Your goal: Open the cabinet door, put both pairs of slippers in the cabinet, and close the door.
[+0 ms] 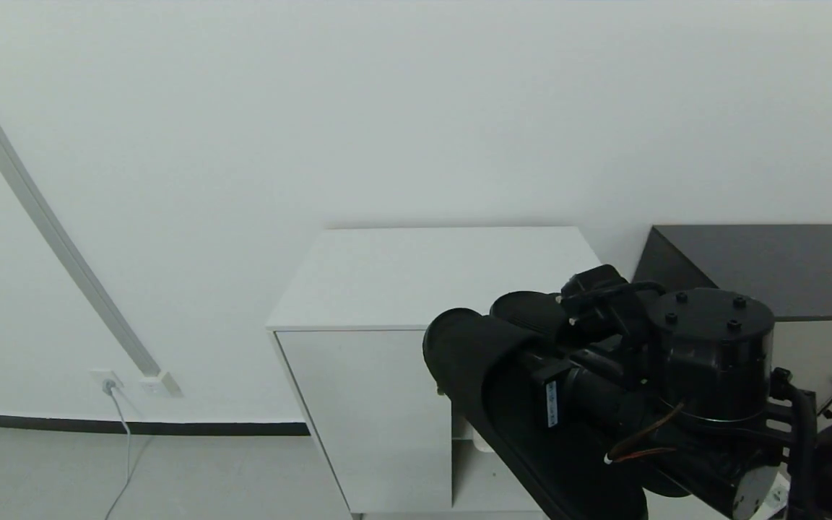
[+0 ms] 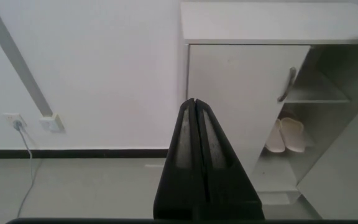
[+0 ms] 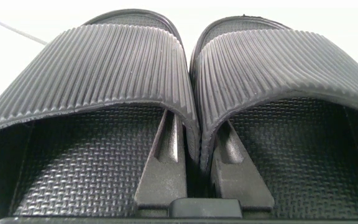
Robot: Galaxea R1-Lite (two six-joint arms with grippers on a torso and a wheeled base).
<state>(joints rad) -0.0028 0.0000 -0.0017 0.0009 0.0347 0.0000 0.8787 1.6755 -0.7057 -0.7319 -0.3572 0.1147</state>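
Right wrist view: right claw (image 3: 196, 134) pinches a pair of black ribbed rubber slippers (image 3: 104, 68) by their inner edges; likely light, bendy, grippy; left claw (image 2: 194, 109) closed, empty.

This looks like a plain indoor room, more a bare office or test space than a lived-in home. The white wall (image 1: 416, 108) carries a surface-mounted cable duct (image 1: 48, 217) at ten o'clock and a socket (image 1: 105, 380) with a cord (image 1: 127, 448) at eight. Black skirting (image 1: 134, 427) meets a grey floor (image 1: 40, 477). A white cabinet (image 1: 430, 282) has a grey-topped unit (image 1: 770, 267) at its three o'clock.
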